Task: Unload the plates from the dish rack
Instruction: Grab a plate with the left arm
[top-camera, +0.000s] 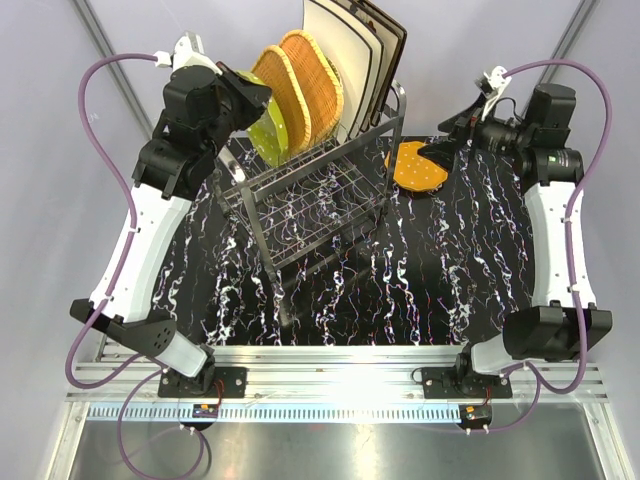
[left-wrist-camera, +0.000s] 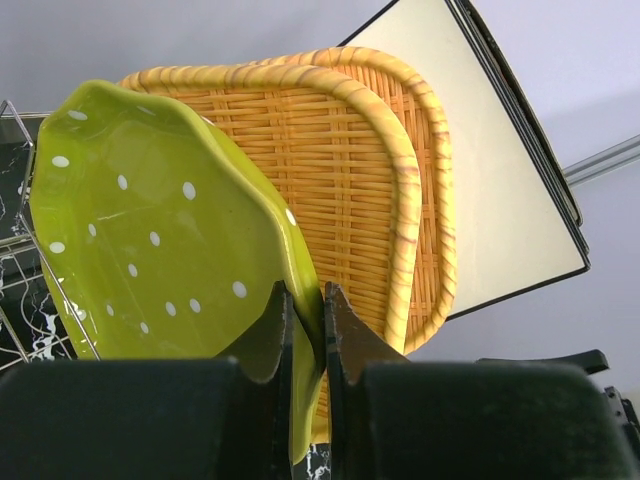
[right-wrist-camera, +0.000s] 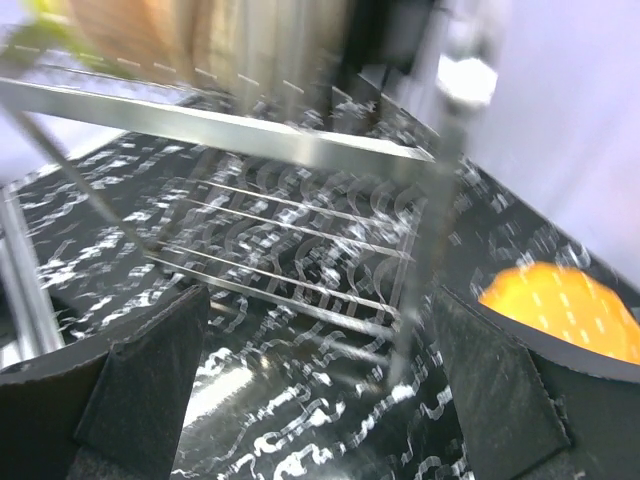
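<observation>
Plate (left-wrist-camera: 150, 260) looks glossy lime green, white-dotted.

No legible text or labels

A black tabletop (top-camera: 480, 290) veined with white marbling spreads beneath the left gripper (top-camera: 262, 98) and the right gripper (top-camera: 440, 152). Beyond and to the outer side of each stand plain, evenly lit, pale grey-lavender wall panels (top-camera: 50, 150). A slanting aluminium post (top-camera: 108, 58) rises behind the left gripper, another (top-camera: 564, 38) behind the right. Well back from both, at the table's near edge, run silver aluminium rails (top-camera: 340, 372) and a bright white light strip (top-camera: 340, 411)
</observation>
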